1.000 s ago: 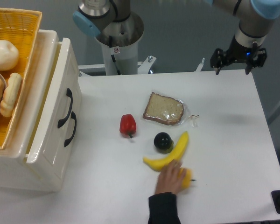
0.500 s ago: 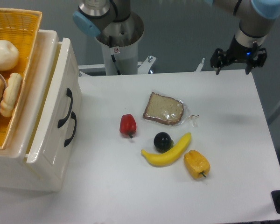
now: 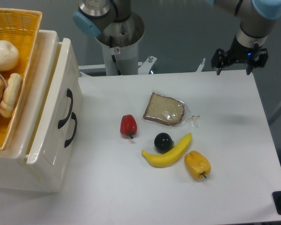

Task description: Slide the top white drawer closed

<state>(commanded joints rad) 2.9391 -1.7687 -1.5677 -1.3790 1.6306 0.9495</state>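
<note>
The white cabinet [image 3: 41,61] stands at the table's left edge, seen from above. Its top white drawer [image 3: 62,77] is pulled out a little toward the table, with a narrow gap showing behind its front panel. The drawer's curved black handle [image 3: 65,108] sits just above the lower drawer's handle [image 3: 71,130]. My gripper [image 3: 239,60] hangs at the far right back corner of the table, well away from the cabinet. It is open with nothing between its fingers.
A yellow wicker basket [image 3: 18,28] with food sits on the cabinet. On the table lie a bagged bread slice [image 3: 164,109], a red pepper [image 3: 128,125], a black round fruit [image 3: 163,141], a banana [image 3: 167,153] and a yellow pepper [image 3: 197,164]. The robot's base [image 3: 117,42] stands behind.
A person's hand that was at the yellow pepper and banana one second ago has left the view. The banana and pepper now lie slightly apart. My gripper has not moved.
</note>
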